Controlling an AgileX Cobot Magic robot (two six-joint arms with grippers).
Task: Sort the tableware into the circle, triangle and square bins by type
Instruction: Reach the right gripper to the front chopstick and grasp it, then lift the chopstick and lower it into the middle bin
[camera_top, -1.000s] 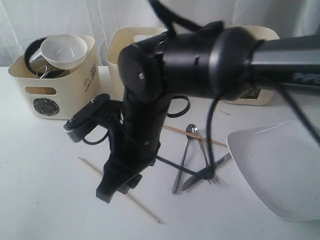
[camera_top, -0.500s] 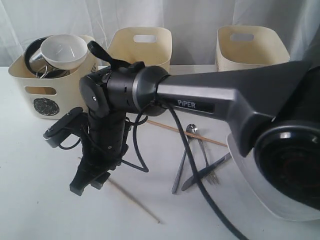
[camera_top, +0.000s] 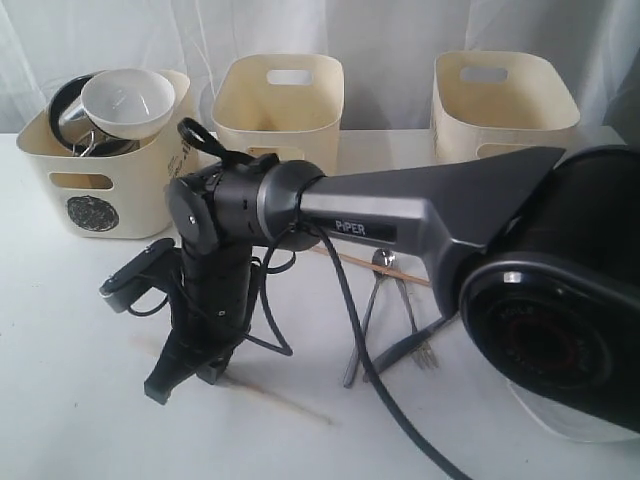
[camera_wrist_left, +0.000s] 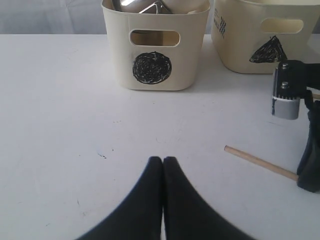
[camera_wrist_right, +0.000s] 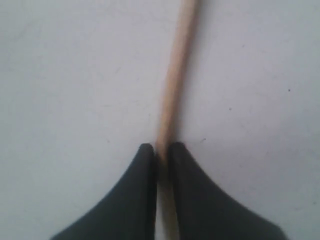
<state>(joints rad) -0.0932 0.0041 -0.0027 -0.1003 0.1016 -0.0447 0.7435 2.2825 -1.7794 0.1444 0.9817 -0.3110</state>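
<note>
Chopstick (camera_wrist_right: 175, 75) — flat on the table (camera_wrist_right: 60, 75), pinched between my right gripper (camera_wrist_right: 161, 147) jaws, narrowed tight onto it; my left gripper (camera_wrist_left: 163, 160) jaws press together, empty — well apart from it.

Exterior view looks down toward the bins (camera_top: 280, 110); both low wrist views share the chopstick (camera_wrist_left: 260, 162)

right arm (camera_top: 440, 205): "PIPER" | circle bin (camera_wrist_left: 119, 60): black circle sign | triangle bin (camera_wrist_left: 239, 46): black triangle sign

R arm (camera_top: 400, 215) stretched across, wrist bent down.
R gripper (camera_wrist_right: 160, 150) jaws pinched narrow; L gripper (camera_wrist_left: 163, 161) jaws fully together.
</note>
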